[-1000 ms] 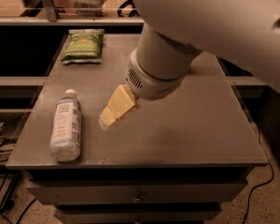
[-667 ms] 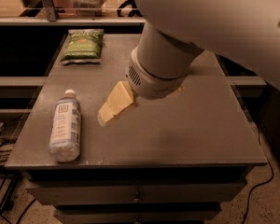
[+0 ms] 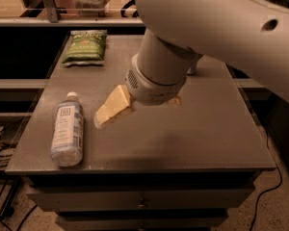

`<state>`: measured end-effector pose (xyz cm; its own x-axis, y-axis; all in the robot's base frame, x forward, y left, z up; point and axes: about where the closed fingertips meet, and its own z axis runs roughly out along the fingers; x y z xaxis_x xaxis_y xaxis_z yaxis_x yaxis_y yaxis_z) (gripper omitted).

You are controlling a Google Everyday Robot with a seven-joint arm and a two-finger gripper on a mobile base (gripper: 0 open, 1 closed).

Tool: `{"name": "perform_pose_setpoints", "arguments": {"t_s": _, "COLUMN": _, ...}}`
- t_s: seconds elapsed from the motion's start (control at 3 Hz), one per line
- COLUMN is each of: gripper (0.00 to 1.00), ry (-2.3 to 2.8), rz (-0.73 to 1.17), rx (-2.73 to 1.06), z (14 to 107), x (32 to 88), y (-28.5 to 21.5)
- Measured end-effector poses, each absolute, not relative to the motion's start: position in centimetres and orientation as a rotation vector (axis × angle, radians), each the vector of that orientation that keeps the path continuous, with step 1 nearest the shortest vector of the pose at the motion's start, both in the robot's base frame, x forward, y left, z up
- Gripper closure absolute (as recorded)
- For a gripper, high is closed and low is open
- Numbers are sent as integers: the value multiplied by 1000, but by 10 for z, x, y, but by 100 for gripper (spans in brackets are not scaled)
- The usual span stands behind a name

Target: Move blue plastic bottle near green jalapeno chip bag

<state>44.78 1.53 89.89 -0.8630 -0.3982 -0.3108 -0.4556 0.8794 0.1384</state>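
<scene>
Camera view, and the bottle (image 3: 67, 131) is lying on its side at the near left of the worktop (image 3: 197, 134), white cap pointing to the far side, label facing up. Well beyond it, at the far left corner, the green bag (image 3: 85, 47) lies flat. Between them is bare worktop, so the two are well apart. Over the middle hangs the tool (image 3: 113, 110), slanting down and left off the big white arm (image 3: 207, 28), its pale tip just right of the bottle and not touching it. Open or closed? Wide open, and nothing shows in its hold.
</scene>
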Motion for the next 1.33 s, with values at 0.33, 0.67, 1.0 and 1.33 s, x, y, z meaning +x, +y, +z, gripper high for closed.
{"name": "perform_pose_setpoints", "arguments": {"t_s": 0.33, "gripper": 0, "ry": 2803, "rz": 434, "rx": -558, "z": 888, "x": 451, "y": 40}}
{"name": "perform_pose_setpoints", "arguments": {"t_s": 0.67, "gripper": 0, "ry": 2830, "rz": 571, "rx": -436, "z": 877, "x": 448, "y": 63}}
{"name": "perform_pose_setpoints", "arguments": {"t_s": 1.0, "gripper": 0, "ry": 2826, "rz": 583, "rx": -421, "z": 878, "x": 449, "y": 66}}
{"name": "perform_pose_setpoints", "arguments": {"t_s": 1.33, "gripper": 0, "ry": 2853, "rz": 572, "rx": -413, "z": 873, "x": 448, "y": 72}}
